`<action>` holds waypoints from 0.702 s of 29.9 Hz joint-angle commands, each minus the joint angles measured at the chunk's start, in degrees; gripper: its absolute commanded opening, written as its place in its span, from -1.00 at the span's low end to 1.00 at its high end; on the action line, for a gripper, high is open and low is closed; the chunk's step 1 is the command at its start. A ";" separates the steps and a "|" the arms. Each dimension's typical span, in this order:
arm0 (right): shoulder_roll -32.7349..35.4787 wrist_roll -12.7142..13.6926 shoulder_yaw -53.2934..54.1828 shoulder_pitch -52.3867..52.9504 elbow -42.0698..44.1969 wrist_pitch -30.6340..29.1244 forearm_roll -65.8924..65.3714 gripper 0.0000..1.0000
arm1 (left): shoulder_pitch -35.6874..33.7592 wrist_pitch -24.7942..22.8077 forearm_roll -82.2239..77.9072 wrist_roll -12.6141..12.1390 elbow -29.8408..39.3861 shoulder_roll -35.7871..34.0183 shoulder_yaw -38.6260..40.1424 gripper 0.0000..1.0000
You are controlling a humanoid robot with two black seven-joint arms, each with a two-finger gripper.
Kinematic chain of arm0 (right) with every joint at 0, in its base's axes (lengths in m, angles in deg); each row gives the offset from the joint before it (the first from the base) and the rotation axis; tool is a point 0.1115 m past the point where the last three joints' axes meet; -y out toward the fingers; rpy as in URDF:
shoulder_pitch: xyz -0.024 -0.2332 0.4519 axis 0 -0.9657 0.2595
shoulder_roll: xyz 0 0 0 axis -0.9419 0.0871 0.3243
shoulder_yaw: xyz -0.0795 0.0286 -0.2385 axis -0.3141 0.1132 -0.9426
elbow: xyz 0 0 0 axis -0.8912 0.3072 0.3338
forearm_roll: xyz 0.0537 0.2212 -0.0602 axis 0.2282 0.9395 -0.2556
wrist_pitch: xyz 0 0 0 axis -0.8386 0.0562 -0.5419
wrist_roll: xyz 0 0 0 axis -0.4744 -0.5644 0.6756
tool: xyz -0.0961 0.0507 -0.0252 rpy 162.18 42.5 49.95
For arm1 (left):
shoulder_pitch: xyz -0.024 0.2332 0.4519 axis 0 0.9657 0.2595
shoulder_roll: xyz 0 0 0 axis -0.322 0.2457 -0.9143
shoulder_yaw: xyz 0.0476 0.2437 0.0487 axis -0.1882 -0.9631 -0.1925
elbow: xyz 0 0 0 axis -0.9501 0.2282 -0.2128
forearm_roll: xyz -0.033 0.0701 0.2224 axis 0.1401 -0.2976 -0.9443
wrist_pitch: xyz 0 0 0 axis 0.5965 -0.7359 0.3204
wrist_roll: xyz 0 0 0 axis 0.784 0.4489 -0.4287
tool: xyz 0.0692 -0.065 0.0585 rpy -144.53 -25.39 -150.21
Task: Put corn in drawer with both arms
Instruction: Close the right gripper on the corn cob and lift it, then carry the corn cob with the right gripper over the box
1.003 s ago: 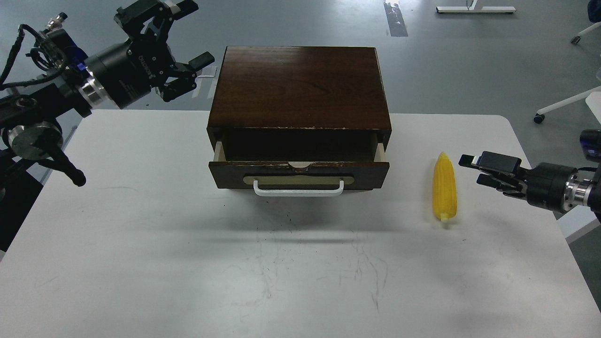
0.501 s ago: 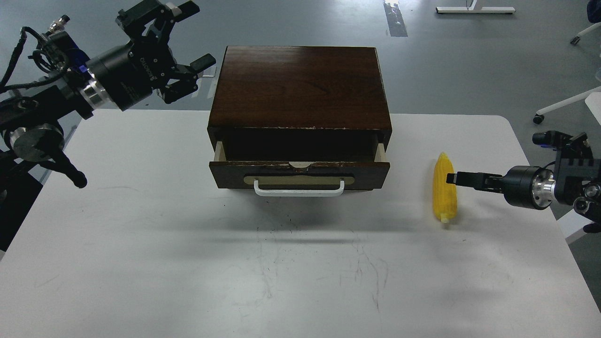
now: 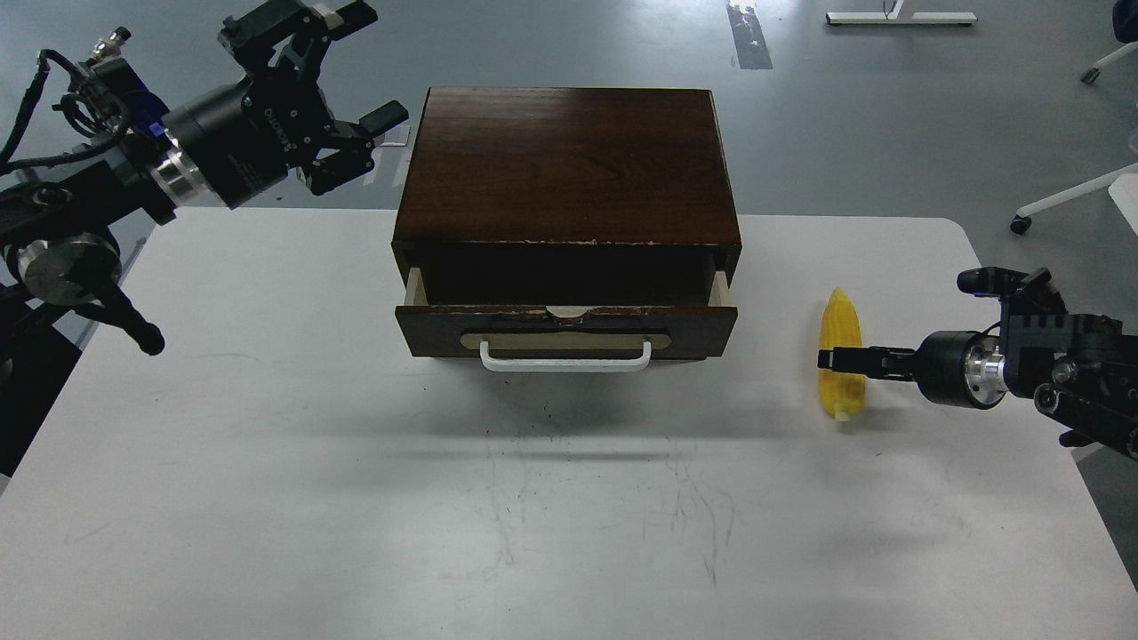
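The corn (image 3: 841,333) lies on the white table (image 3: 267,462), right of the cabinet, tip pointing away from me. The dark brown drawer (image 3: 565,331) with a white bar handle (image 3: 565,360) is pulled partly out of the cabinet (image 3: 569,160); its inside is dark. My right gripper (image 3: 834,359) reaches in from the right and lies across the lower half of the corn. It is seen edge-on as one thin dark bar, so its fingers cannot be told apart. My left gripper (image 3: 360,84) is open and empty, raised left of the cabinet's back corner.
The table's right edge runs just behind my right arm (image 3: 1022,369). White chair legs (image 3: 1067,196) and a frame base (image 3: 898,16) stand on the grey floor beyond the table.
My right gripper has turned edge-on and moved left, from beside the corn to lying across it. The corn, the drawer and my left arm have stayed in place.
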 commanded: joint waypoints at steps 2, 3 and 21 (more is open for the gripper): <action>-0.64 0.23 -0.18 -0.51 0.05 -0.01 0.00 0.44 | 0.09 0.00 0.00 0.00 0.00 0.00 0.00 0.98; -0.64 0.05 -0.18 -0.51 0.05 -0.01 0.00 0.24 | 0.09 0.00 0.00 0.00 0.00 0.00 0.00 0.98; 3.30 -0.56 0.62 8.51 -4.07 2.81 1.58 -0.41 | 0.09 0.00 0.00 0.00 0.00 0.00 0.26 0.98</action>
